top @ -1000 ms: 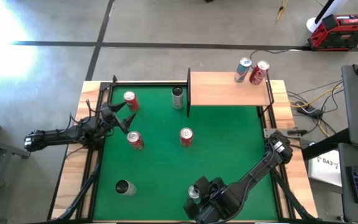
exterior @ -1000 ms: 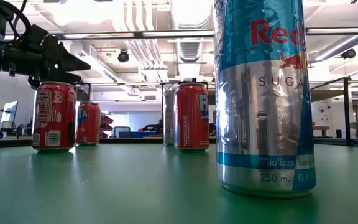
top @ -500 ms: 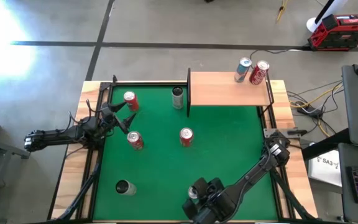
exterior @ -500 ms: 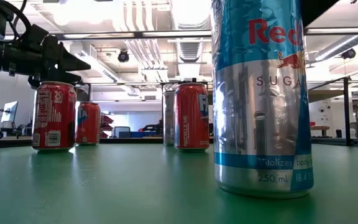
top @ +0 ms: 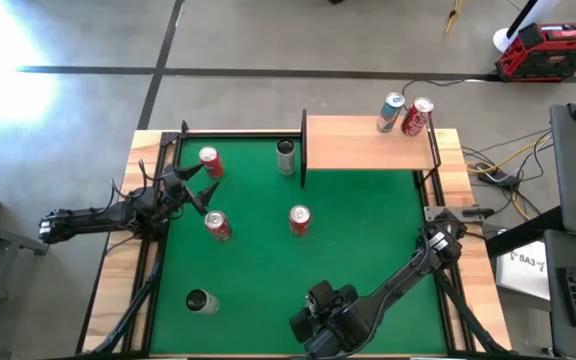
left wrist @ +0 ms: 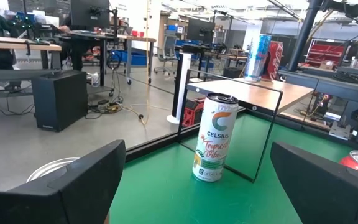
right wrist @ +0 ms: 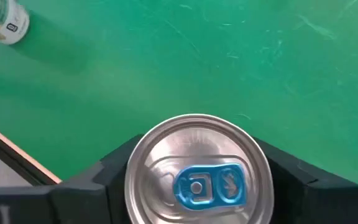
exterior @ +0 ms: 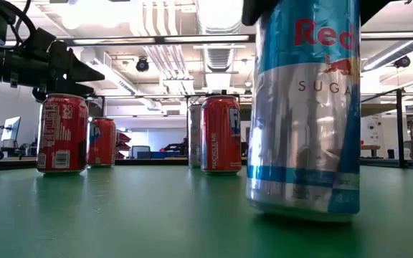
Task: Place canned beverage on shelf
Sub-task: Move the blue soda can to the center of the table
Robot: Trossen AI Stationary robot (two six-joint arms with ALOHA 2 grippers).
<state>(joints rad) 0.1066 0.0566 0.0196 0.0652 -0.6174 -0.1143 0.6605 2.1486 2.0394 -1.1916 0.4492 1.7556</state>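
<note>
Right gripper (right wrist: 194, 186) jaws clenched high on blue-silver can (exterior: 303, 107), which tilts: slick, thin-walled, dent-prone. Grip mid-body, gently. Left gripper (top: 196, 185) jaws released.

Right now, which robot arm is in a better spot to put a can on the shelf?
The right. Its end effector is clamped around the blue-and-silver can, which tilts on the mat. The left end effector hangs open, empty, by the red cans, far from the shelf.

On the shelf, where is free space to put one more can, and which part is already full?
The shelf board is bare from its black left rail to the blue-silver can. That can and the red can crowd the far right corner.
</note>
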